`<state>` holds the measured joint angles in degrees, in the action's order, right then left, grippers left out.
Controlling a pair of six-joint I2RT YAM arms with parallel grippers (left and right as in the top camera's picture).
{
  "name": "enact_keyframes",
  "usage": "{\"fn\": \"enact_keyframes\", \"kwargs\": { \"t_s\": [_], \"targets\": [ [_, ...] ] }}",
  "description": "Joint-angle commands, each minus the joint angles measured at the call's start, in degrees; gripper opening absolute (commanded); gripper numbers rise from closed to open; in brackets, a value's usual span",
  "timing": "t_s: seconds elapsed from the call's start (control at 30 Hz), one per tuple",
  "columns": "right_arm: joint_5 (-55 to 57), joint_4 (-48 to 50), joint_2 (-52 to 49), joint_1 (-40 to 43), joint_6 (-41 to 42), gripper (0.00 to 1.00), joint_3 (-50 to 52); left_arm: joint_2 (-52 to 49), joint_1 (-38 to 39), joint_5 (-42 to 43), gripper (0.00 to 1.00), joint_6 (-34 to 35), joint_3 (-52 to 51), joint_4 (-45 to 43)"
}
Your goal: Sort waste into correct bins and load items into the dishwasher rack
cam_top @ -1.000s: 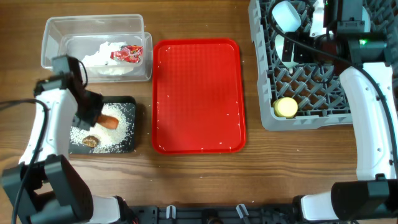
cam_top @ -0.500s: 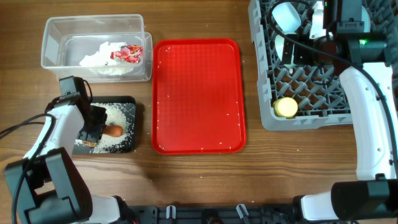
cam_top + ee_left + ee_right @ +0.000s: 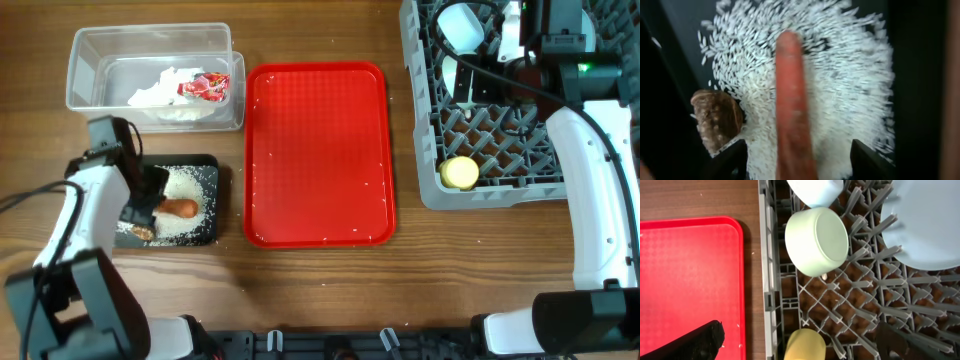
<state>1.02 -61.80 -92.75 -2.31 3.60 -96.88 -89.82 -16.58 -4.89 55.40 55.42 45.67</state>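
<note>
Since the carrot (image 3: 792, 100) lies on rice (image 3: 850, 90) in the black tray (image 3: 208, 238), left gripper (image 3: 799, 162) spread open astride it, sorting looks finished; next, lift clear. Right gripper (image 3: 802, 341) open above the rack (image 3: 840, 295), bowl (image 3: 817, 240) inside.

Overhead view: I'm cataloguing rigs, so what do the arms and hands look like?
The left arm and right arm have white shells, black joints and thin black cables. A green light glows on the right arm. The left hand and right hand are black.
</note>
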Motion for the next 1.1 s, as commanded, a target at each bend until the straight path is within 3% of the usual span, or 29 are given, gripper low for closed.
{"fn": "enact_keyframes", "kwargs": {
  "t_s": [0.0,0.1,0.37,0.6,0.83,1.07],
  "targets": [
    [-1.14,1.2,-0.68,0.13,-0.48,1.0,0.24,6.69,-0.26,-1.2,0.73,-7.74,7.1,3.41],
    [-1.16,1.31,-0.59,0.13,-0.61,1.0,0.22,10.67,-0.26,-1.14,0.88,-10.84,9.84,5.14],
    [-1.14,9.75,5.6,0.07,-7.98,1.0,-1.09,20.31,-0.26,-1.05,1.0,-13.42,10.49,6.32],
    [-1.14,16.94,17.57,0.02,-7.93,1.0,-2.12,20.46,-0.26,-1.01,1.0,-13.42,10.47,6.51],
    [-1.11,10.69,26.88,0.02,-7.96,1.0,-2.12,20.39,-0.26,-1.01,1.0,-13.42,10.47,6.51],
    [-1.11,6.36,27.39,0.02,-7.96,1.0,-2.1,20.39,-0.26,-1.01,1.0,-13.42,10.47,6.51]
  ]
}}
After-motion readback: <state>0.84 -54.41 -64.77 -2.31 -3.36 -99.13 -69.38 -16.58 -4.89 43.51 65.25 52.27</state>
